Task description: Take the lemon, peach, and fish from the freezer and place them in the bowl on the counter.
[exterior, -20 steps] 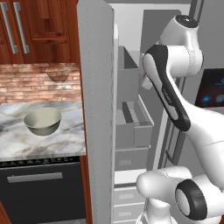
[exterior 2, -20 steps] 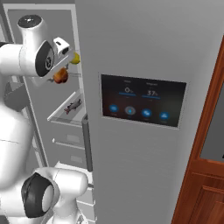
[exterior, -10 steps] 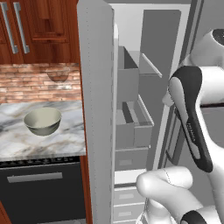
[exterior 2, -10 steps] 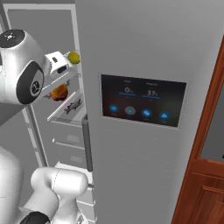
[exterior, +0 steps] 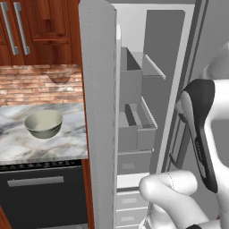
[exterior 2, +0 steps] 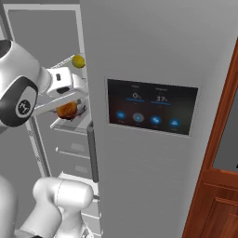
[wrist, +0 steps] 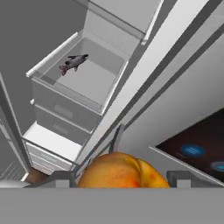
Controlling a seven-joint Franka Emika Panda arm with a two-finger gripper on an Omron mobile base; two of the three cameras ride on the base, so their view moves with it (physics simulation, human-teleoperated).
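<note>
In the hand view the orange-red peach (wrist: 118,171) sits between my gripper's (wrist: 120,178) two finger tips, which are shut on it. From the right base view the peach (exterior 2: 67,110) hangs under the white hand, just outside the open freezer (exterior 2: 56,42). The yellow lemon (exterior 2: 78,61) rests on an upper shelf inside, above the hand. The dark grey fish (wrist: 74,62) lies on a glass shelf over the grey drawers. The pale bowl (exterior: 43,123) stands on the marble counter (exterior: 27,145), left of the open freezer door (exterior: 99,116).
The open door's edge stands between the freezer's interior and the counter. Grey door bins (exterior: 134,129) line its inner side. The pale bowl's reflection shows on the brick wall. The closed door beside the freezer carries a dark display panel (exterior 2: 151,107).
The arm has swung down and to the right, away from the freezer's shelves, carrying the peach lower with it. The lemon and the bowl have stayed in place.
</note>
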